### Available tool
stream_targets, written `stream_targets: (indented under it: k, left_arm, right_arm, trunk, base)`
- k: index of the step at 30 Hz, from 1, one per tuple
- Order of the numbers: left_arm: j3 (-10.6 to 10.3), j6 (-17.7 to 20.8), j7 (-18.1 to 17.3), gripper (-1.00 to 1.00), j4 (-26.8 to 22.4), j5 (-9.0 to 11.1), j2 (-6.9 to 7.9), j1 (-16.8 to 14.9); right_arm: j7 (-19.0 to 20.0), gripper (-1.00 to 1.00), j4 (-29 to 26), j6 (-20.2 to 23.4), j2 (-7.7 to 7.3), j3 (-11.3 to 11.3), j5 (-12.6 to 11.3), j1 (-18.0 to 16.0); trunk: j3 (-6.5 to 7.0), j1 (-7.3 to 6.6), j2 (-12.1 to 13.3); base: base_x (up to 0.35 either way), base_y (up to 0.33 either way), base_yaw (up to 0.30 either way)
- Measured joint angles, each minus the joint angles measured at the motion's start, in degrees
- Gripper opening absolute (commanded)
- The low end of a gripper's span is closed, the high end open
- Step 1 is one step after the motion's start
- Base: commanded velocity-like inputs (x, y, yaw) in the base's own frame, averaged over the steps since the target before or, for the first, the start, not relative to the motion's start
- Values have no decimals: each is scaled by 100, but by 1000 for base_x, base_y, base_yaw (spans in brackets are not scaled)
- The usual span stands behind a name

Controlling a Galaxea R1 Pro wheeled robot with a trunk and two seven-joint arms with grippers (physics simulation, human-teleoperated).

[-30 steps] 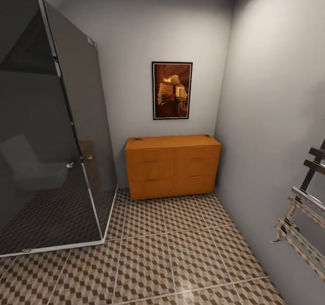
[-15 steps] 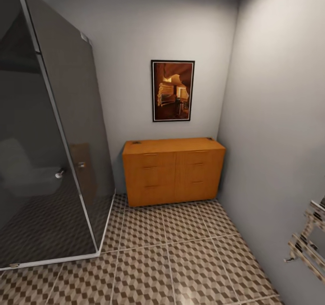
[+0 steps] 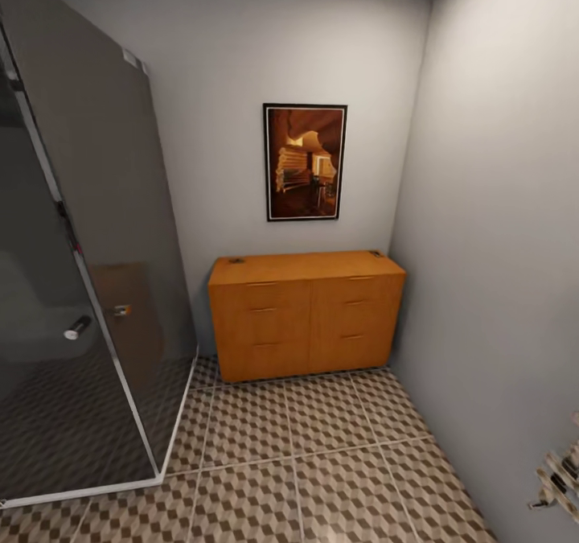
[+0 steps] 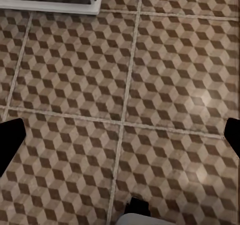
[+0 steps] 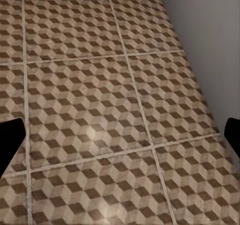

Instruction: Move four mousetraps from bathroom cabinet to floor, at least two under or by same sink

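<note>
- Cabinet of orange-brown wood, low and wide with a flat top and plain drawer fronts, stood against the grey back wall in the head view, its right end in the corner by the grey side wall.
- Two small dark specks lay on the cabinet's top, one near the left back corner and one near the right back corner; both were too small to tell whether they were mousetraps.
- A framed picture in brown and orange tones hung on the back wall above the cabinet.
- Left of the cabinet rose a dark smoked-glass shower enclosure, cut off by the frame edge; whatever was inside showed only as dim shapes behind the glass.
- Bathroom floor of large square tiles with a brown-and-beige cube print stretched out in front of the cabinet.
- A chrome towel rail on the side wall was mostly cut off at the frame's lower right corner.
- In the left wrist view, the left gripper showed as two dark fingertips at opposite frame edges, spread wide over bare tile and grasping nothing; the shower's white base rim crossed one corner.
- In the right wrist view, the right gripper likewise had its fingertips far apart, released, over tile beside the side wall.
</note>
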Motion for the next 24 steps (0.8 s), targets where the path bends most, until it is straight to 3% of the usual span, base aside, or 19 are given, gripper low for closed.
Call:
stream_targets:
  k: [18,24]
  left_arm:
    - [-1,1,-1,100,-1,0,-9,0]
    - [-1,1,0,100,-2,0,-9,1]
  right_arm:
    - [2,100,0,-9,-1,4,8,0]
    - [2,100,2,-9,-3,1,8,-1]
  trunk:
    - [0,0,0]
    - [14,1,0]
  base:
    - [291,-194,0]
    - [274,-219,177]
